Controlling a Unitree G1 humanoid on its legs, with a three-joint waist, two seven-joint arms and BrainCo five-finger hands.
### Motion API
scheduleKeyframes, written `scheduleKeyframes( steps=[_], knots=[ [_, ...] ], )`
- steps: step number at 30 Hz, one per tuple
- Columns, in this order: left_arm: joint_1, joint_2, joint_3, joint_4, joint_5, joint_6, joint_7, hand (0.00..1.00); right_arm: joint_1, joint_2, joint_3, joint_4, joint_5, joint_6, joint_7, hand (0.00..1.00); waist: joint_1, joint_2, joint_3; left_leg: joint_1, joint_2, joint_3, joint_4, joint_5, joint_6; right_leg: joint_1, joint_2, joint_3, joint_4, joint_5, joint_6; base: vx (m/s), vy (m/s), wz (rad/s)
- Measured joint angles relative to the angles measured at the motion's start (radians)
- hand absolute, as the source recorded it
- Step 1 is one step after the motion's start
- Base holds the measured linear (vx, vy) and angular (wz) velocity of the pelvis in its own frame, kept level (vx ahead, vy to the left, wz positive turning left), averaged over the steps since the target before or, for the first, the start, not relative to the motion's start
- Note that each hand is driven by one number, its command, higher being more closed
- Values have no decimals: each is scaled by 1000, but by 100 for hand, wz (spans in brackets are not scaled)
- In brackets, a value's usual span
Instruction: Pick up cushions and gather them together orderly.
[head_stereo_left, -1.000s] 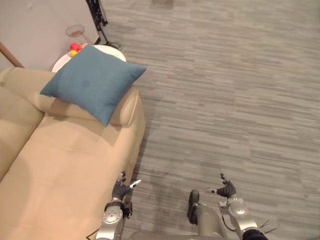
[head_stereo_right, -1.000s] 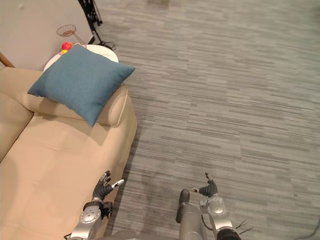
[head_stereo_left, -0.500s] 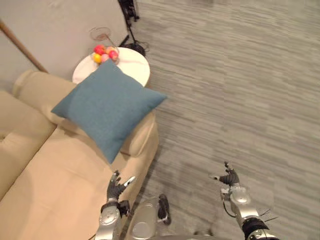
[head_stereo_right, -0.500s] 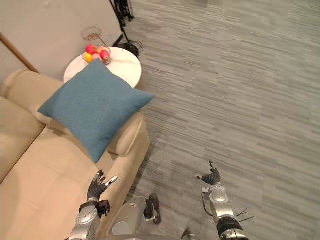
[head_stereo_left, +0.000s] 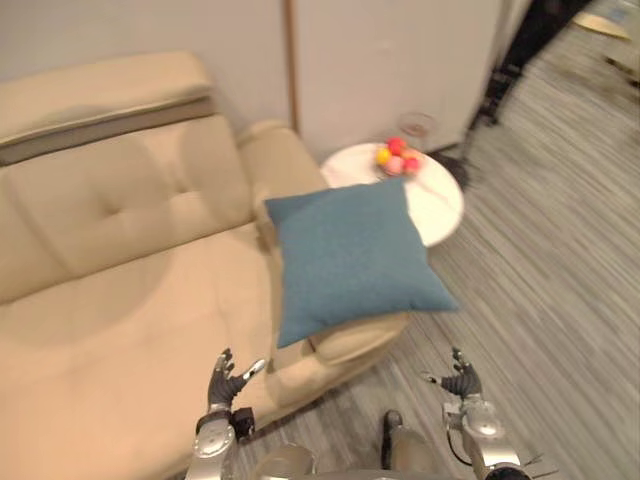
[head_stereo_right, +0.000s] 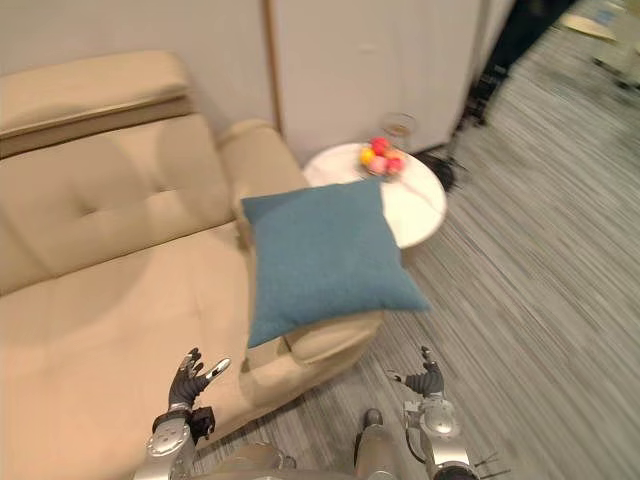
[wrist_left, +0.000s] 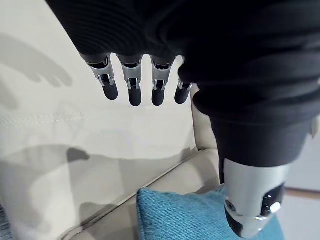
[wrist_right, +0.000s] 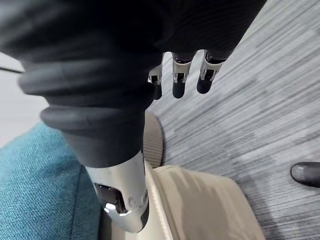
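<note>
Grey striped floor (head_stereo_left: 560, 300) runs beside the tan sofa (head_stereo_left: 110, 300). The left hand (head_stereo_left: 226, 380), over the sofa's front edge, and the right hand (head_stereo_left: 461, 381), off the sofa's side, spread their fingers and hold nothing. The blue cushion (head_stereo_left: 350, 255) lies on the sofa's arm, well apart from both.

A beige sofa (head_stereo_left: 110, 330) with a buttoned backrest (head_stereo_left: 110, 200) and a rounded armrest (head_stereo_left: 275, 150) is set against a pale wall (head_stereo_left: 390, 60), on which a thin wooden strip (head_stereo_left: 291, 60) is seen running upright. A round white tabletop (head_stereo_left: 447, 205) is placed just beside the armrest. The floor (head_stereo_left: 570, 300) is laid with grey streaky carpet.
</note>
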Motion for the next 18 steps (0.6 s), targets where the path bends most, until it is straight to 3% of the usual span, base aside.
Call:
scheduleKeyframes(
  steps=[2, 6, 7, 8, 10, 11, 14, 18],
  knots=[
    [8, -22, -5, 1, 1, -1, -1, 0, -6, 4, -20, -14, 21, -1, 0, 0, 12, 37, -24, 3, 63, 18, -15, -4, -19, 13, 33, -49, -14, -9, -25, 274, -321, 76],
    [-44, -25, -47, 38, 2, -1, -3, 0, -11, 11, -60, -6, 31, -4, 0, 0, -14, 38, -27, 2, 165, 94, -166, 74, -125, 57, 49, -155, -107, 11, -69, 123, -235, 54],
    [-49, -25, -50, 43, 2, -1, -4, 0, -9, 11, -68, 0, 34, -4, 0, 0, -26, 37, -27, 0, 174, 124, -175, 84, -129, 67, 47, -169, -119, 14, -73, 65, -153, 86],
    [-62, -22, -69, 45, 3, -1, -4, 0, 6, 10, -102, 3, 59, -5, -2, 0, -40, 32, -28, -18, 207, 292, -203, 108, -128, 93, 33, -209, -149, 19, -78, 34, -81, 68],
    [-71, -15, -85, 45, 3, -1, -4, 0, 12, 9, -120, 3, 65, -5, -4, 0, -57, 30, -30, -33, 224, 410, -216, 123, -108, 99, 20, -235, -157, 21, -76, -7, -19, 60],
    [-87, 6, -101, 45, 5, -1, -4, 0, 17, 11, -132, -1, 66, -5, -7, 0, -63, 12, -27, -42, 228, 529, -222, 157, -100, 98, -2, -247, -170, 30, -64, -53, 33, 45],
    [-90, 61, -120, 43, 8, -1, -2, 0, 28, 12, -146, -25, 65, -5, -8, 0, -78, -7, -37, -63, 212, 581, -250, 198, -98, 123, -9, -258, -273, 91, -57, -71, 74, 29],
    [-93, 118, -118, 42, 18, 0, 0, 0, 36, 7, -188, -85, 64, -6, -21, 0, -82, -8, -37, -45, 196, 597, -310, 237, -98, 138, -5, -249, -337, 136, -60, -68, -2, -5]
  ],
)
